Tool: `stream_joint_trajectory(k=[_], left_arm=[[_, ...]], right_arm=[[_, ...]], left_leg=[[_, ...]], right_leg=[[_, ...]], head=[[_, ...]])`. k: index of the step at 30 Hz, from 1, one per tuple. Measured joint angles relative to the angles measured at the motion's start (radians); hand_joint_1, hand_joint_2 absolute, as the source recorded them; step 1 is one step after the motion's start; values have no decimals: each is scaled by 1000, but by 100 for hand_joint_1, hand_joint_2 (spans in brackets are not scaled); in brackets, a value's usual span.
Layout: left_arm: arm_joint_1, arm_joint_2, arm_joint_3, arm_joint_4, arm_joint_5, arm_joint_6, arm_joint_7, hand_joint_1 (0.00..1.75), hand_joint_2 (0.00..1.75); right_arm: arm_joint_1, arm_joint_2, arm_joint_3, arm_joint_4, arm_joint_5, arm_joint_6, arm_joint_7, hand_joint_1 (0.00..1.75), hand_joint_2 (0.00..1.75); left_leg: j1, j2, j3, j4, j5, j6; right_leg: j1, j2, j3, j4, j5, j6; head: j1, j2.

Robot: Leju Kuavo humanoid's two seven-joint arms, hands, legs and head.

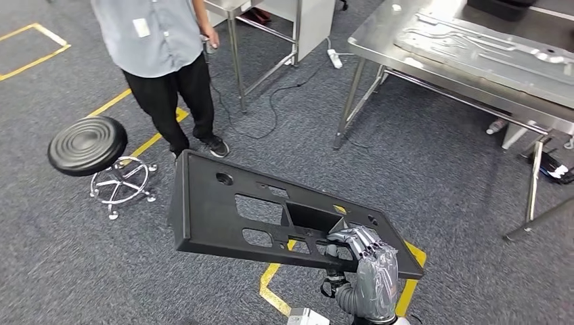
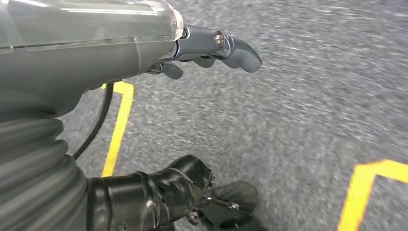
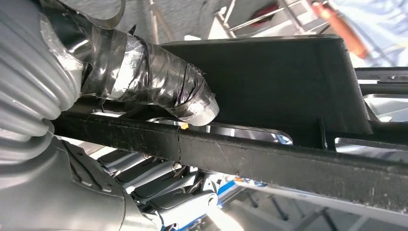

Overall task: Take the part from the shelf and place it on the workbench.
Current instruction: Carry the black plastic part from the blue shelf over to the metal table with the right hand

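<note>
The part [image 1: 230, 203] is a wide black plastic panel with several cut-outs, held tilted above the grey carpet. My right hand [image 1: 365, 261] grips its near right edge, fingers curled over the rim. The right wrist view shows a taped thumb [image 3: 159, 82] on one side of the part's edge bar [image 3: 269, 159] and the fingers [image 3: 159, 192] on the other. The steel workbench [image 1: 379, 34] stands at the far right, apart from the part. My left hand [image 2: 96, 53] hangs over the floor, fingers stretched out and holding nothing.
A person [image 1: 162, 47] stands at the far left, near a black round stool [image 1: 86, 144]. A flat metal panel [image 1: 487, 51] lies on the workbench. A second table frame [image 1: 264, 40] and cables [image 1: 271, 101] are behind. Yellow tape lines [image 1: 271, 284] mark the carpet.
</note>
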Motion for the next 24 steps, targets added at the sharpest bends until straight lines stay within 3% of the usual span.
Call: stream_joint_trajectory(k=[2,3,4,6,7,9,10,12,13,14,15,17,19,21,23,24], left_arm=[[-1,0,0,0,0,-1,-9,0,175],[-1,0,0,0,1,-2,-11,0,175],[-2,0,0,0,1,-2,-13,0,175],[-4,0,0,0,1,-2,-14,0,175],[-5,0,0,0,1,-2,-14,0,175],[-5,0,0,0,1,-2,-15,0,175],[-4,0,0,0,1,-2,-15,0,175],[1,0,0,0,1,-2,-15,0,175],[3,0,0,0,1,-2,-15,0,175],[4,0,0,0,1,-2,-15,0,175],[5,0,0,0,1,-2,-15,0,175],[3,0,0,0,1,-4,-15,0,175],[0,1,0,0,1,-10,-16,0,175],[-5,1,0,0,0,-20,-17,0,175],[-7,1,0,0,0,-28,-19,0,175],[-6,1,0,0,0,-31,-19,0,175]], right_arm=[[-1,0,0,1,0,0,1,175,175],[-1,-1,0,2,0,0,2,175,175],[-1,-1,1,2,0,0,3,175,175],[0,-1,1,2,0,0,3,175,175],[0,-1,1,2,0,0,3,175,175],[-1,-2,2,2,0,0,4,175,175],[-1,-2,4,2,0,0,4,175,175],[-1,-2,7,3,0,0,4,175,175],[-1,-2,8,4,0,0,4,175,175],[-1,-2,8,6,0,0,4,175,175],[-1,-2,9,7,0,0,4,175,175],[-1,-2,9,9,0,0,4,175,175],[-2,-2,11,10,0,0,4,175,175],[-2,-2,13,10,0,0,5,175,175],[-2,-4,14,11,0,0,5,175,175],[-3,-5,15,11,0,0,5,175,175]], left_leg=[[-3,19,7,5,-9,-10],[-6,27,11,6,-13,-16],[-8,35,14,7,-16,-21],[-8,47,20,6,-21,-32],[-6,36,19,13,-29,-37],[-2,-12,-9,80,-74,-45],[-1,-37,-36,142,-106,-46],[-1,-54,-100,267,-151,-47],[-1,-56,-118,294,-149,-46],[-1,-57,-119,282,-125,-44],[-1,-62,-102,234,-86,-40],[-1,-95,-53,102,-18,-29],[-3,-125,-28,34,-1,-21],[-3,-124,-24,25,0,-14],[0,-113,-18,13,8,-3],[2,-106,-16,8,12,3]], right_leg=[[5,-44,73,-132,43,-6],[8,-56,93,-167,49,-11],[12,-61,98,-179,47,-15],[12,-38,97,-181,50,-24],[10,-27,98,-183,52,-29],[3,-5,101,-188,56,-41],[4,5,101,-188,56,-44],[6,31,100,-185,56,-48],[7,45,100,-184,55,-49],[9,60,101,-182,55,-49],[9,74,102,-181,54,-49],[11,96,102,-177,52,-46],[9,111,96,-174,53,-37],[7,120,90,-176,55,-23],[8,90,84,-160,42,-13],[9,66,69,-126,19,-9]], head=[[0,0],[-1,0],[-1,0],[-1,0],[-1,0],[-2,0],[-2,0],[-2,0],[-2,0],[-2,0],[-2,0],[-2,0],[-1,0],[-1,0],[0,0],[1,0]])
